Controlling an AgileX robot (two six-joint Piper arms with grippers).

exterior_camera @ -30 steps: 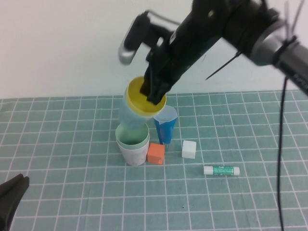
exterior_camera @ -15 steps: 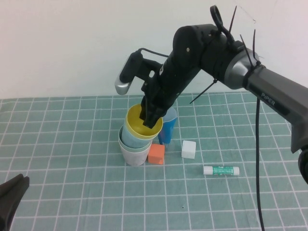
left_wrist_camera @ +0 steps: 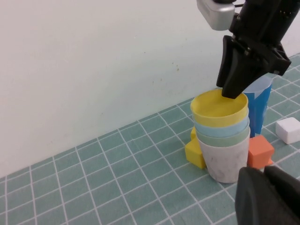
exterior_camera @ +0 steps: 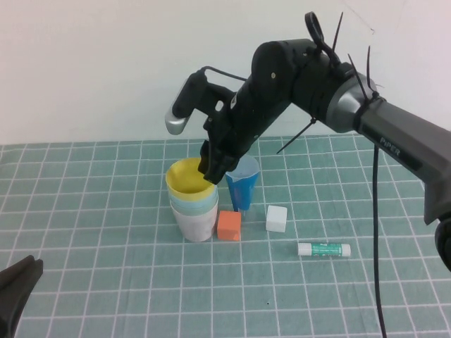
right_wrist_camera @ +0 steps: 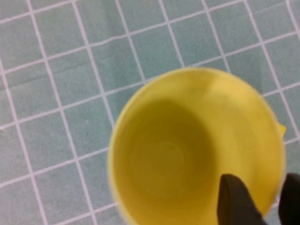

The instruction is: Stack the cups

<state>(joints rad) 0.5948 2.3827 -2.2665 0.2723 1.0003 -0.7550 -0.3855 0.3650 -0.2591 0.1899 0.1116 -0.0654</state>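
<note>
Four cups stand nested in one upright stack: pale pink cup (exterior_camera: 196, 225) at the bottom, then sage green cup (left_wrist_camera: 223, 139), light blue cup (left_wrist_camera: 220, 127), and yellow cup (exterior_camera: 187, 179) on top. My right gripper (exterior_camera: 213, 171) hangs over the yellow cup's rim on the side of the dark blue cup. It is open, with one finger (right_wrist_camera: 236, 199) inside the cup and the other outside, and a gap shows on both sides of the wall. My left gripper (exterior_camera: 17, 282) sits shut and empty high above the table's near left, well away from the stack.
A narrow dark blue cup (exterior_camera: 242, 184) stands right beside the stack. An orange cube (exterior_camera: 228, 225) touches the stack's base, and a yellow block (left_wrist_camera: 194, 150) lies behind it. A white cube (exterior_camera: 276, 218) and a glue stick (exterior_camera: 323, 248) lie to the right on the green grid mat.
The right arm brought the tilted yellow and light blue cups down into the green cup. They now sit level in the stack, and the right jaws have parted.
</note>
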